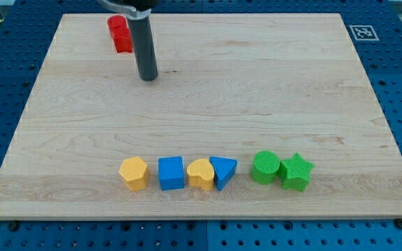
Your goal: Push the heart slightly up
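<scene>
A yellow heart block [201, 173] lies in a row near the view's bottom, touching a blue triangle block [222, 171] on its right. A blue square block [171, 172] sits just left of the heart, and a yellow hexagon block [134, 173] is further left. My tip [148, 77] stands at the view's upper left, far above the row, well away from the heart. A red block [120, 33] lies just up and left of the rod, partly hidden by it.
A green round block [265, 166] and a green star block [296, 172] touch each other at the row's right end. The wooden board [257, 90] rests on a blue perforated table. A fiducial marker [361, 31] sits off the board's top right corner.
</scene>
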Controlling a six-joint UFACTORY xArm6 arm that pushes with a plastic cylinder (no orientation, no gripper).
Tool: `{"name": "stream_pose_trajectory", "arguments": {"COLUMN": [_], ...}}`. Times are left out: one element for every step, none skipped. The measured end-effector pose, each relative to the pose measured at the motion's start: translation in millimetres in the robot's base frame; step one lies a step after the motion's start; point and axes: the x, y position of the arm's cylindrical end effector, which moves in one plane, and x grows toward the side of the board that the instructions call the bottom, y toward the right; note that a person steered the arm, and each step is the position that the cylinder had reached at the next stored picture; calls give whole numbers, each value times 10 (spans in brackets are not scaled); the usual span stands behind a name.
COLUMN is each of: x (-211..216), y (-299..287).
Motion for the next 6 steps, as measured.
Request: {"name": "stream_pose_trajectory", "arguments": {"x": [494,834,922,924,1110,1508], "y": [-35,-346,-429,-759,-1272,-1342]}}
